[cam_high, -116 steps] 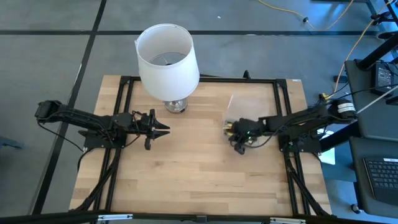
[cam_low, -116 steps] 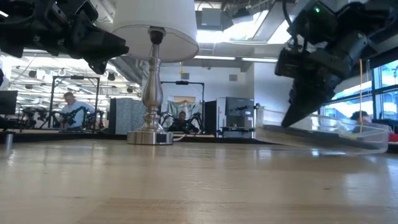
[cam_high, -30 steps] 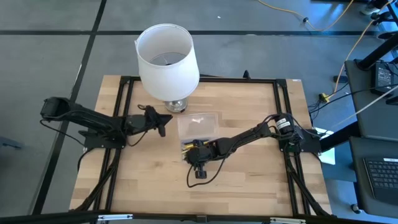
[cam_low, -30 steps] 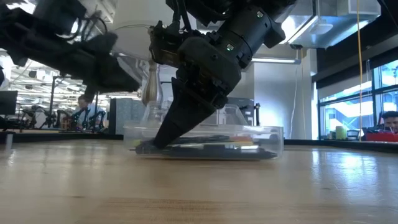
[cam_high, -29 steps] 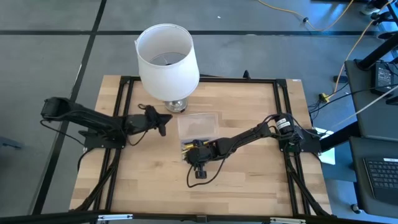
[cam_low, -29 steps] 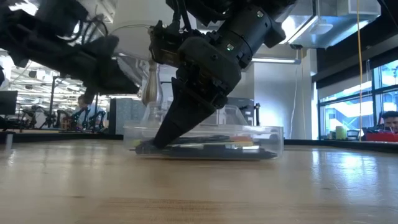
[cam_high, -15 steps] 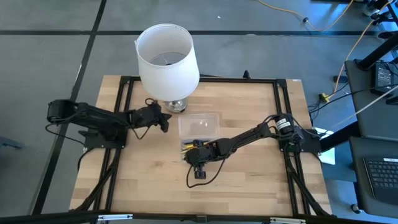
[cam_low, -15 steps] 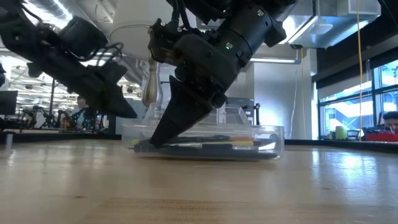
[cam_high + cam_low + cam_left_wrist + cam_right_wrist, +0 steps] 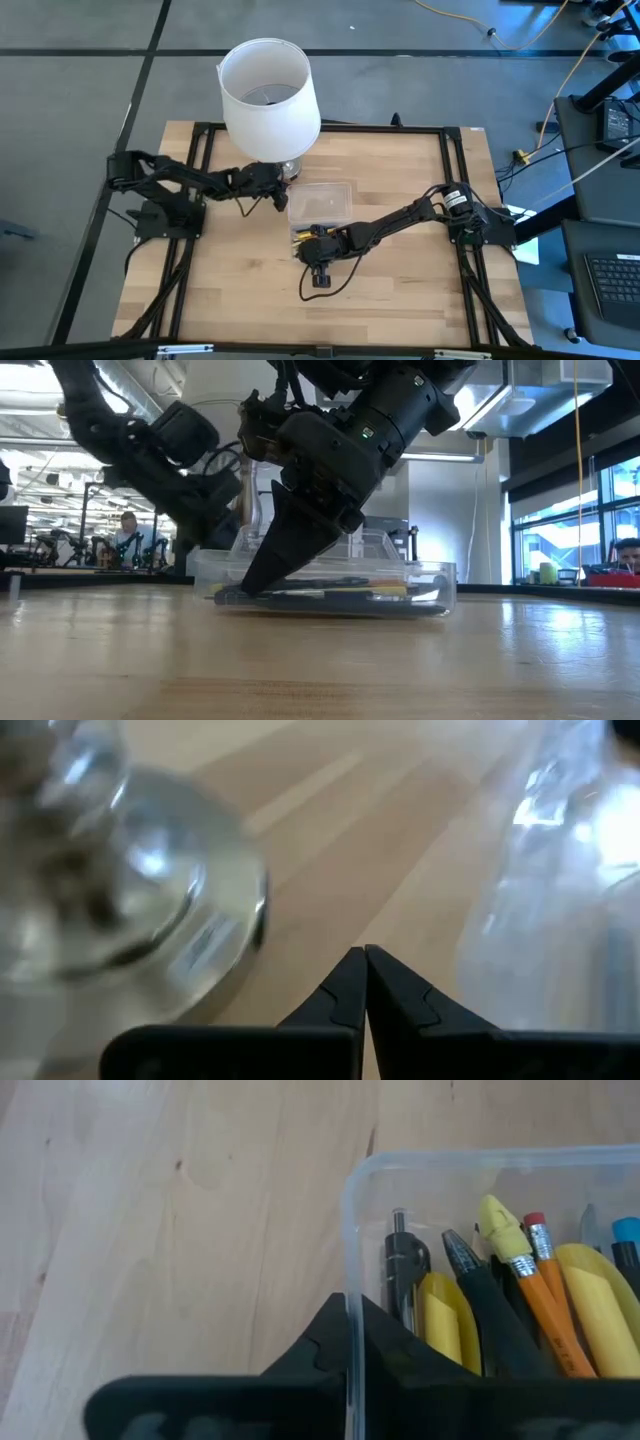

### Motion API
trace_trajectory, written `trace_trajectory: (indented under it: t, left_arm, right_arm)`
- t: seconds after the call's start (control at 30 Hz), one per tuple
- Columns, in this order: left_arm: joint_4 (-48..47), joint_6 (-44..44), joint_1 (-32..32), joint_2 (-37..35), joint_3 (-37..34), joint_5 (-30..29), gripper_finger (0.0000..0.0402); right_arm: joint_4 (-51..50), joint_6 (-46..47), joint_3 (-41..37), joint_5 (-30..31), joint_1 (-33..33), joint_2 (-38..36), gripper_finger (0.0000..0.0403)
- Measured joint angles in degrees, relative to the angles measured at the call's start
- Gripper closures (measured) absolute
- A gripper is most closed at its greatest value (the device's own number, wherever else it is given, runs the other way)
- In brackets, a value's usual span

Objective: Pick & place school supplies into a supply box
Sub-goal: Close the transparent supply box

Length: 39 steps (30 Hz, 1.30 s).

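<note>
The clear supply box [image 9: 322, 203] rests by its bottom on the table's middle [image 9: 400, 582]. Pens and pencils [image 9: 500, 1280] in black, orange and yellow lie inside it along its near side [image 9: 303, 233]; no scissors show. My right gripper [image 9: 347, 1320] is shut on the box's near left corner [image 9: 306, 240]. My left gripper [image 9: 365, 956] is shut and points toward the table's right. It sits low between the lamp base [image 9: 150, 890] and the box's far left corner [image 9: 283, 199]. My right gripper pinches the box's clear wall [image 9: 348, 1230] close to its near left corner, one finger inside the box and one outside. The fingers [image 9: 262, 565] slant down from the upper right. The box stays flat on the table. My left gripper: I cannot tell whether it touches the box.
A tall lamp with a white shade [image 9: 270, 92] stands on a metal base [image 9: 285, 170] at the table's far side, just left of the box. Bare wood [image 9: 400, 290] lies on the near side. A black frame [image 9: 455, 160] runs along the table's edges.
My left gripper has moved toward the table's right and down, from left of the lamp base to the gap between the base and the box's far left corner, and has closed. My right gripper has carried the box from the table's right side to its middle.
</note>
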Motion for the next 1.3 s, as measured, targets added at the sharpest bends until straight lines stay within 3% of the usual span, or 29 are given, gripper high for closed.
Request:
trace_trajectory:
  t: [0.27,0.5,0.83,1.3]
  left_arm:
    - [0.2,2.1,-0.4,-0.2,3.6,8.4,0.0399]
    - [0.0,2.1,-4.3,-0.2,5.2,14.8,0.0398]
    - [0.1,2.1,-9.6,-0.2,6.7,14.6,0.0399]
    - [0.0,2.2,-9.7,-0.2,6.7,14.5,0.0401]
  right_arm:
    - [-0.2,-0.2,0.0,-0.1,0.0,0.0,0.0394]
    - [-1.6,-2.7,0.0,1.3,0.0,0.0,0.0392]
    - [-1.7,-5.8,0.0,2.4,0.0,0.0,0.0386]
    - [-1.5,-7.2,0.0,2.5,0.0,0.0,0.0381]
